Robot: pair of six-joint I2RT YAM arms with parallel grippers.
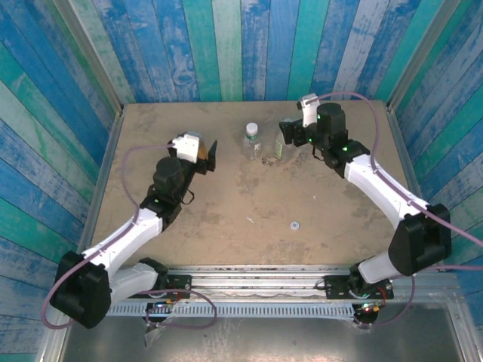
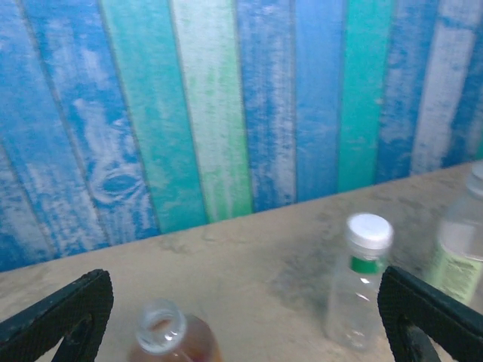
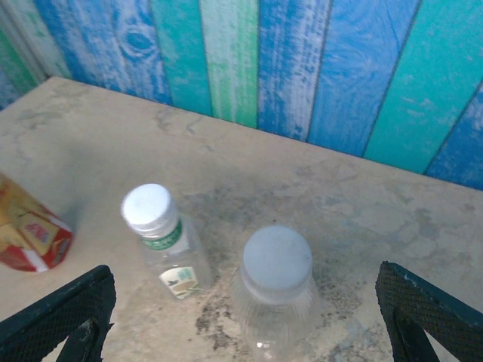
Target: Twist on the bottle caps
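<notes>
Two grippers gape wide, holding nothing: the left gripper (image 1: 202, 155) straddles the uncapped amber bottle (image 2: 163, 336) at ten o'clock, the right gripper (image 1: 291, 136) the capped clear bottle (image 3: 273, 315) at one; green-banded capped bottle (image 3: 173, 260) at twelve; small round thing (image 1: 294, 225) at five.

Overhead view facing down, wrist views low, close, sharing green-banded bottle (image 2: 361, 290)

In the left wrist view, the amber bottle (image 2: 167, 335) is cut off below its open neck. The labelled bottle (image 2: 459, 249), right of the green-banded bottle (image 2: 361, 279), runs off the edge. From above, a small round thing (image 1: 294, 225) on the worktop (image 1: 226, 219) is too small to identify.
</notes>
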